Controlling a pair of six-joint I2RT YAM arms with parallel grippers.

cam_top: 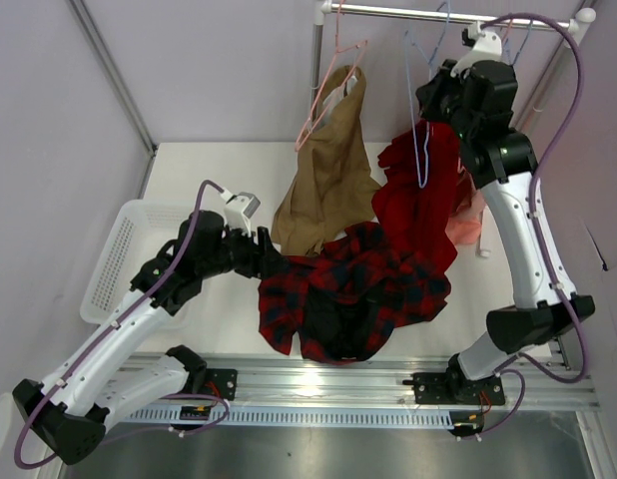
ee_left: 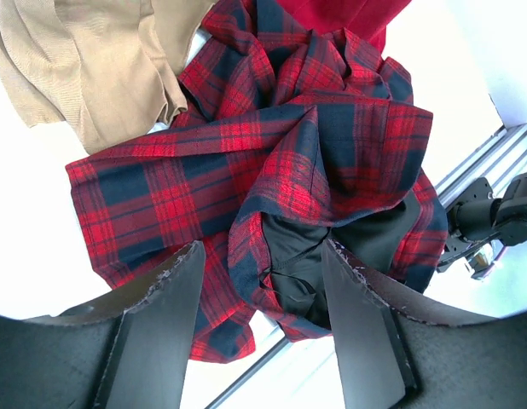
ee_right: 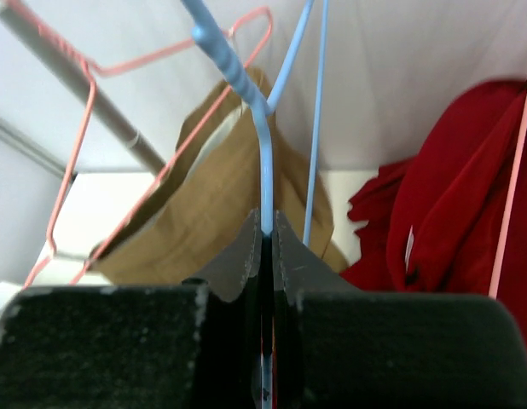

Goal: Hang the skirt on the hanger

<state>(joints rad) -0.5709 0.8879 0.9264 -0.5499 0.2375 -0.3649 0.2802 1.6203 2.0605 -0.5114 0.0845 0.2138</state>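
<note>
Skirt (cam_top: pixel 353 289): red-and-navy plaid, lying crumpled on the table (cam_top: pixel 209 170), its dark lining exposed at the near side; no part of it is on a hanger.
Hanger (cam_top: pixel 421 150): light-blue wire, hanging high above and beyond the skirt's right half, well apart from it, in front of the red garment (cam_top: pixel 418 215).
Right gripper (ee_right: pixel 263 223): raised beyond the skirt's right side; fingers pressed together on the blue wire of the hanger, which runs up from between them.
Left gripper (ee_left: pixel 259 256): at the skirt's left edge; fingers spread wide, held well above the cloth with nothing between them. No closure on the cloth is seen.
Tan garment (cam_top: pixel 328 180): hanging from a pink hanger (cam_top: pixel 333 80) beyond the skirt's left half, its hem reaching the skirt.
Red garment: beyond the skirt's right half, its lower edge overlapping the plaid.
Done, as judged: the hanger is secured by one arm; the other arm is positioned above the skirt for a grasp.
Left to do, as judged: close on the fabric, lift the skirt, bring it to the hanger and drape or thread it over the wire. The task appears to be at an early stage.
</note>
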